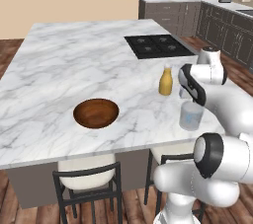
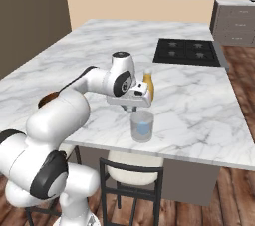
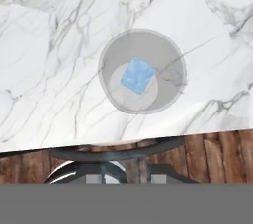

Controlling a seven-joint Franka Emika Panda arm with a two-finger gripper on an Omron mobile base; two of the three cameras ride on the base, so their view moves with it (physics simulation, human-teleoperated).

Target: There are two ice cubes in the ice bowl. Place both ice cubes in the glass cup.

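One blue ice cube (image 3: 138, 76) lies flat on the bottom of the cup (image 3: 142, 71), which stands upright on the marble counter (image 1: 59, 70) near its front edge. The gripper (image 2: 133, 108) hangs just above the cup's rim, fingers open with a clear gap between them. The bowl (image 1: 96, 113) sits on the counter well to the left of the cup, its brown inside bare as far as the left base view shows. An orange bottle (image 1: 166, 81) stands just behind the cup. Farther back lies a black cooktop (image 1: 158, 45). Stools (image 1: 88, 178) stand under the counter's front edge.
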